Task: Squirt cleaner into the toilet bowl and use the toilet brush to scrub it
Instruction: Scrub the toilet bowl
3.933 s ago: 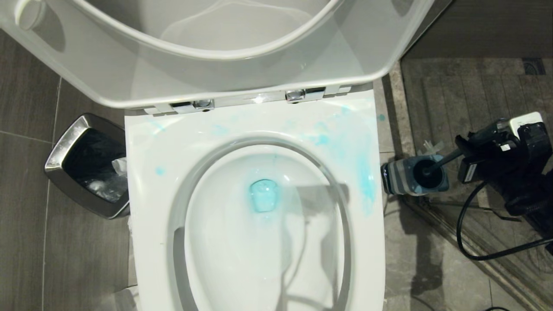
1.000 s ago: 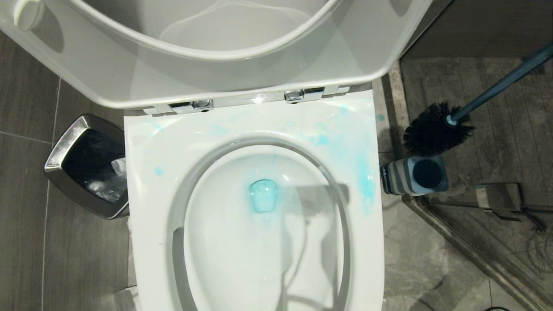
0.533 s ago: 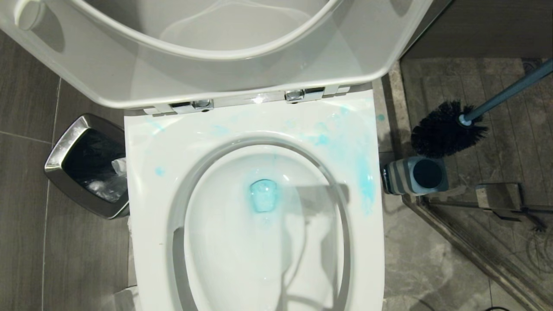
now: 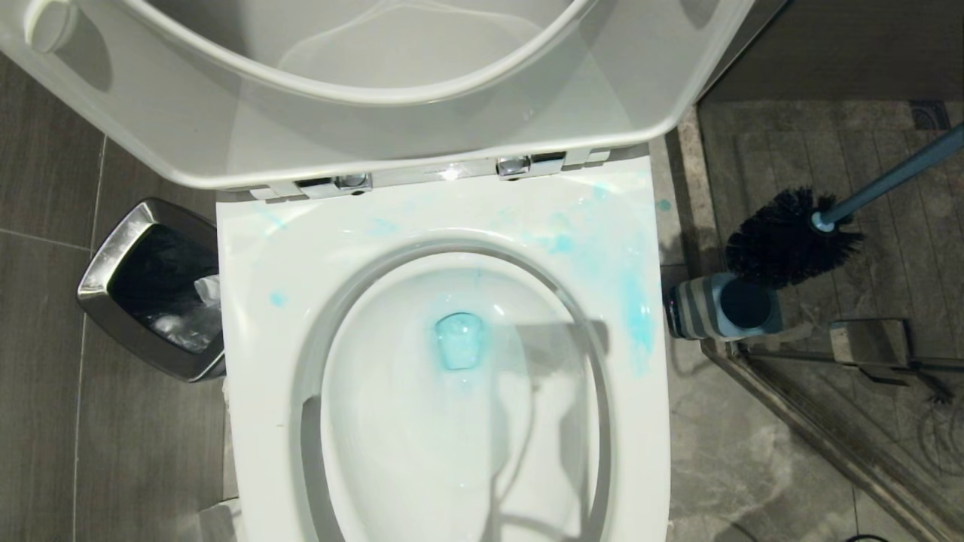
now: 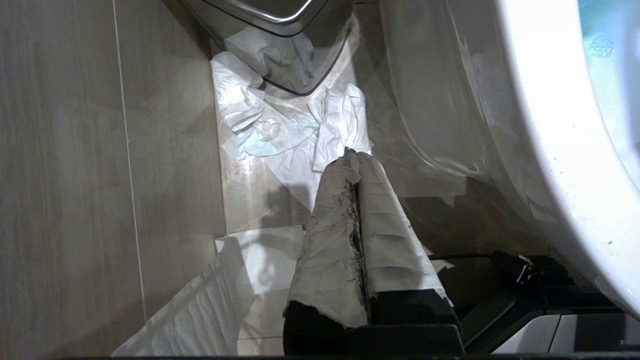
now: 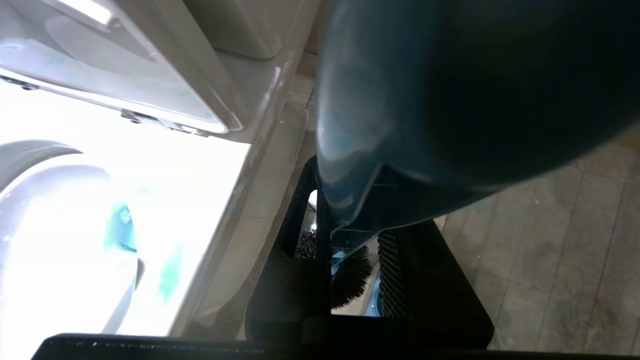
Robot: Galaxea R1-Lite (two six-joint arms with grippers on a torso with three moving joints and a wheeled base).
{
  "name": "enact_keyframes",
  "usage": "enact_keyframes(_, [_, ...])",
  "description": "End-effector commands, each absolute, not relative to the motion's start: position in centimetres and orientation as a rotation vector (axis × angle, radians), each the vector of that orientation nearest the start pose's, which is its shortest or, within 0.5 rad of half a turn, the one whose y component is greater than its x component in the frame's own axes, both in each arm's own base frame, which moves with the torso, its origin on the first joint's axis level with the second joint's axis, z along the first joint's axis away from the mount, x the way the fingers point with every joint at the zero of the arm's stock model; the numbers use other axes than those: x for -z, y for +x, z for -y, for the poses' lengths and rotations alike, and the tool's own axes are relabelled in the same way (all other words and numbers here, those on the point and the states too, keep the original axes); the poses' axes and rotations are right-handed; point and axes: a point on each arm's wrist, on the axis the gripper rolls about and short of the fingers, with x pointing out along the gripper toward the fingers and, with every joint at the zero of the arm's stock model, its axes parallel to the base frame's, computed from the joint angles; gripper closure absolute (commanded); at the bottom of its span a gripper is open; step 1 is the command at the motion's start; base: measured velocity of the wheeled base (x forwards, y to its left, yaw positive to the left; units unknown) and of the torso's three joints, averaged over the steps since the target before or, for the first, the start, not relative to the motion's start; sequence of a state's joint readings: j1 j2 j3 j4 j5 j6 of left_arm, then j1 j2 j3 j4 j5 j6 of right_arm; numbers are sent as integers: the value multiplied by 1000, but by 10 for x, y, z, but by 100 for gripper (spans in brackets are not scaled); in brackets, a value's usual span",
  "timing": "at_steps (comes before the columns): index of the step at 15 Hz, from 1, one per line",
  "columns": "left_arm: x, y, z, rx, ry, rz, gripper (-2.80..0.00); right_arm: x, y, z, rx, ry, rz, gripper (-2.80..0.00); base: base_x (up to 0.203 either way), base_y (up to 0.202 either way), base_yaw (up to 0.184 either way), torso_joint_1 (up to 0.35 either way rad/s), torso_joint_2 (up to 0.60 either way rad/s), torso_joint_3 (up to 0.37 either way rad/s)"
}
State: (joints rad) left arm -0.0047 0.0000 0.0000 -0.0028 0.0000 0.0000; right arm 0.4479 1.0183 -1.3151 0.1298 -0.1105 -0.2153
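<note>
Right of the toilet, above the floor, held the toilet brush point(image 4: 794, 237) aloft in the right gripper point(image 6: 350, 250), jaws clamped on the slim blue-grey handle toward its upper end. Saw the round black bristle head out of the striped holder point(image 4: 723, 307) and just over its far right edge; could not tell whether any bristles touched it. Found the toilet bowl point(image 4: 422, 452) well to the left of the brush, with the lid point(image 4: 376, 135) raised at the far side. Noted blue cleaner point(image 4: 459, 340) pooled at the drain and smeared along the right rim. Saw no cleaner bottle in any view.

Judged the brush light, with a stiff handle. Expected the long handle to work as a lever, so the head would swing with any small turn of the wrist. Reckoned the smooth plastic slippery once wet, and the bristles springy enough to flick drops. Thought the upper handle the right place to grip, well away from the head.

Made out no brand, label or writing anywhere.

Found the left gripper point(image 5: 356, 160) parked low at the toilet's near left side, paper-wrapped fingers point(image 5: 330, 235) pressed together on nothing, above crumpled tissue point(image 5: 280, 125) beside the waste bin point(image 4: 113, 256).
</note>
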Motion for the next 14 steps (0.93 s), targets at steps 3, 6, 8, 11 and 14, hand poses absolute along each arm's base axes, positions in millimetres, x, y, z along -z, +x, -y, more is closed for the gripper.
enact_keyframes(3, [-76,-23,0,5,0,3,0,-397,82,-37,-310,-235,197,0,0,0,0,0,0,0])
enact_keyframes(6, [-76,-23,0,5,0,3,0,-396,80,-35,-297,-273,184,0,0,0,0,0,0,0])
enact_keyframes(8, [-76,-23,0,5,0,3,0,-400,80,-35,-286,-271,193,0,0,0,0,0,0,0])
enact_keyframes(11, [-76,-23,0,5,0,3,0,-400,78,-34,-267,-269,191,0,0,0,0,0,0,0])
enact_keyframes(14, [-76,-23,0,5,0,3,0,-399,78,-34,-267,-268,190,0,0,0,0,0,0,0])
